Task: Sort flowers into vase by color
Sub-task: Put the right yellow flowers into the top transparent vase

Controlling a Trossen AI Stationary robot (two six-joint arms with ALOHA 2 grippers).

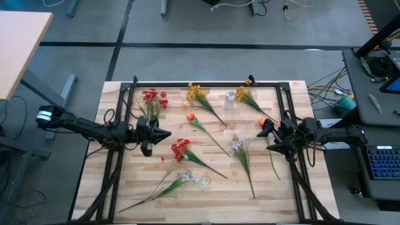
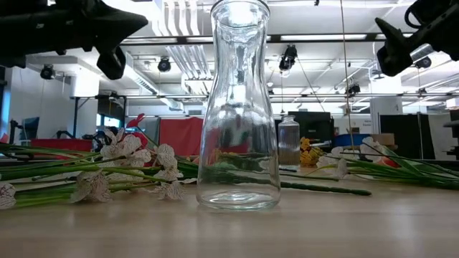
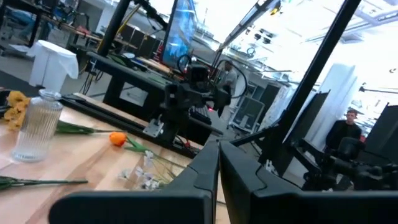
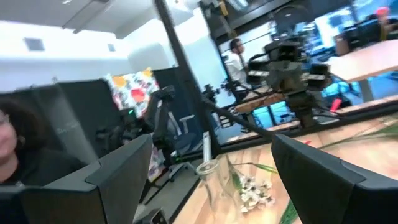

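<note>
Several flowers lie flat on the wooden table (image 1: 131, 187): red sprays (image 1: 150, 99) (image 1: 181, 149), yellow ones (image 1: 197, 94) (image 1: 249, 94), orange ones (image 1: 190, 117) (image 1: 261, 122) and white ones (image 1: 239, 149) (image 1: 180, 182). A ribbed glass vase (image 1: 230, 100) stands at the far side. A smooth clear vase (image 2: 238, 107) stands near the front edge, beside white blossoms (image 2: 129, 154). My left gripper (image 1: 166, 134) hovers shut at the table's left, clear of everything. My right gripper (image 1: 269, 141) hovers open at the right, nothing between its fingers.
A black frame (image 1: 206, 84) borders the table's far edge and sides. Desks with equipment stand off the table's right side (image 1: 375, 81), and a wooden tabletop sits to the left (image 1: 19, 44). A person (image 3: 348, 127) sits beyond the table.
</note>
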